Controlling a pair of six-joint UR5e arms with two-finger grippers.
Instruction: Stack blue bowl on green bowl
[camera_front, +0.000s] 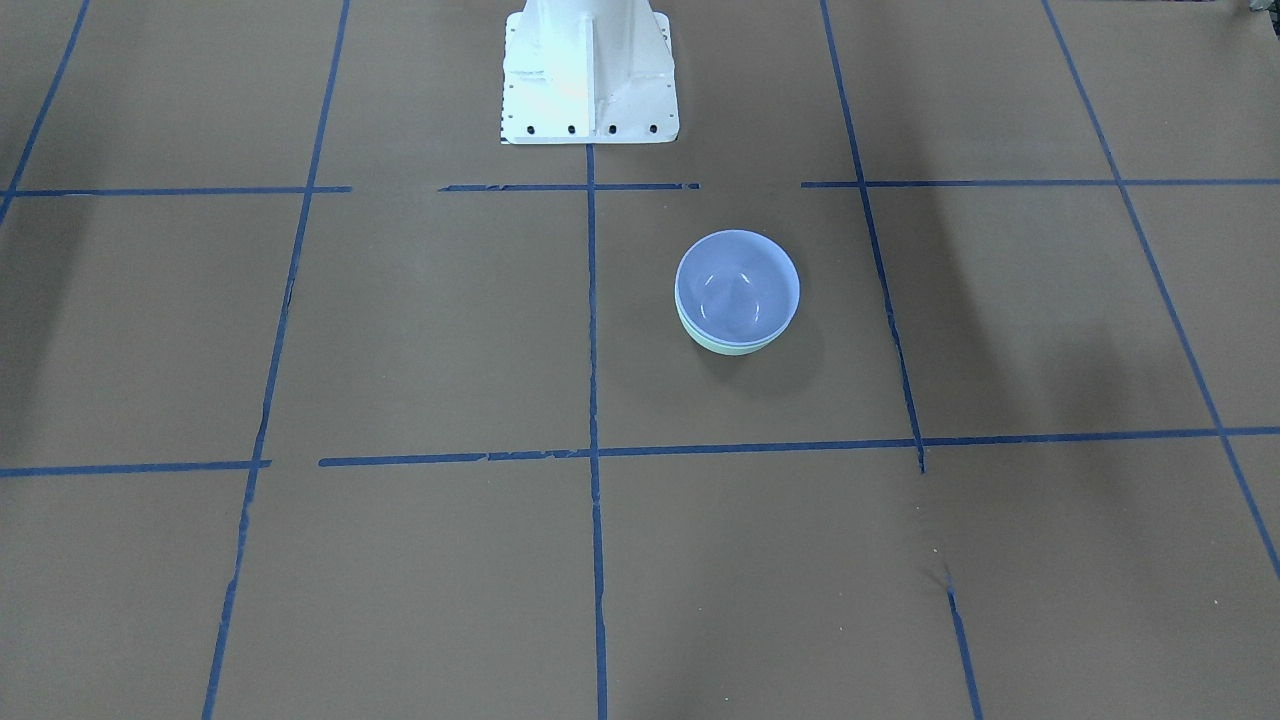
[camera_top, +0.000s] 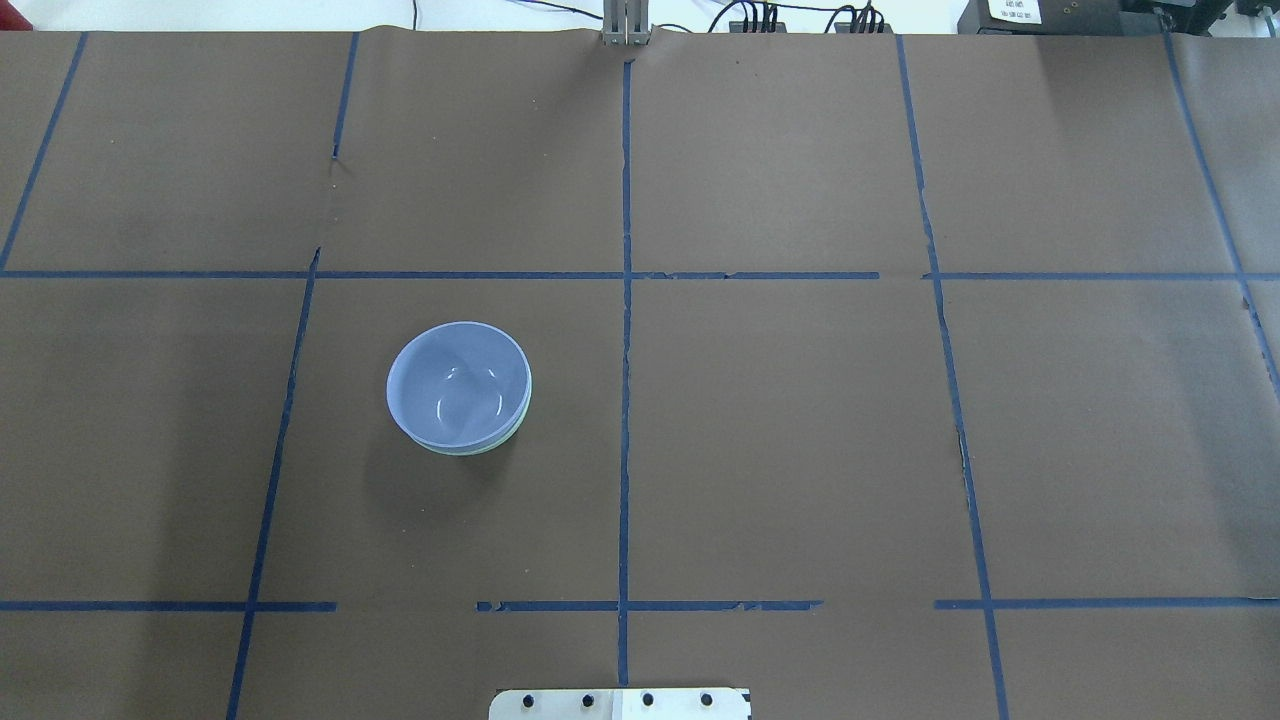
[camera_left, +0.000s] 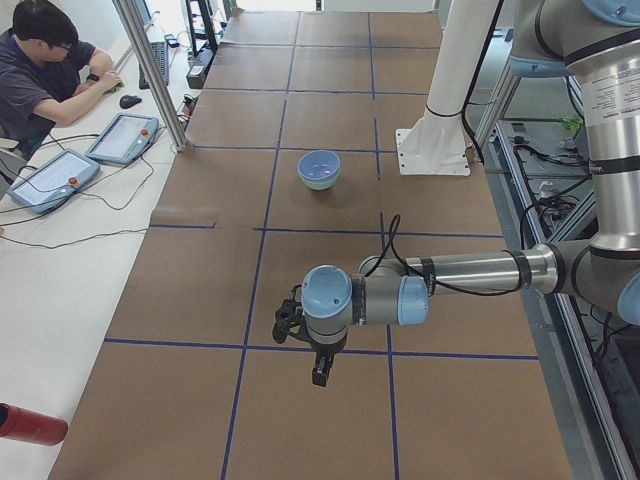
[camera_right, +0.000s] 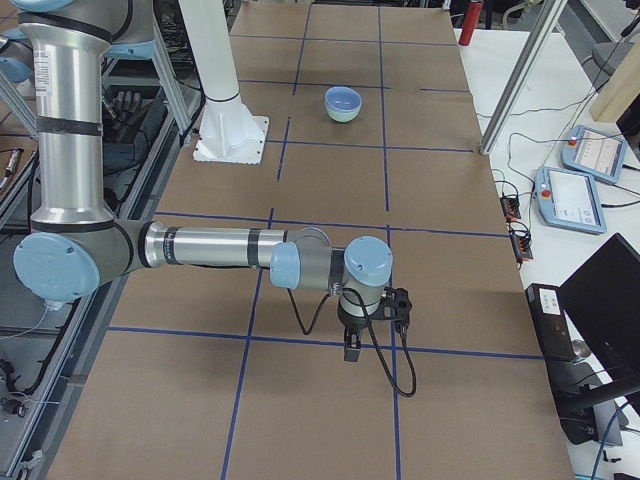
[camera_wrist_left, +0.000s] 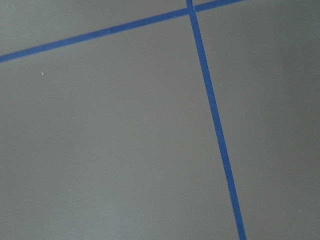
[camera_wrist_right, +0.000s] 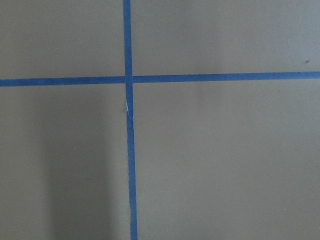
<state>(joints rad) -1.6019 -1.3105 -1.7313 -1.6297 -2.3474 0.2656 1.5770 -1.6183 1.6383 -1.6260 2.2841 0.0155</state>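
The blue bowl (camera_front: 737, 285) sits nested inside the green bowl (camera_front: 725, 347), and only a thin mint rim shows under it. The stack stands upright on the brown table, left of the centre line in the overhead view, blue bowl (camera_top: 458, 385) over green bowl (camera_top: 470, 449). My left gripper (camera_left: 318, 375) hangs over the table's left end, far from the bowls. My right gripper (camera_right: 352, 350) hangs over the right end, also far from them. I cannot tell whether either is open or shut. Both wrist views show only brown paper and blue tape.
The white robot base mount (camera_front: 588, 75) stands behind the bowls. Blue tape lines (camera_top: 625, 400) grid the brown table cover. An operator (camera_left: 40, 60) sits at a side table with tablets (camera_left: 122, 137). A red object (camera_left: 30, 425) lies there too.
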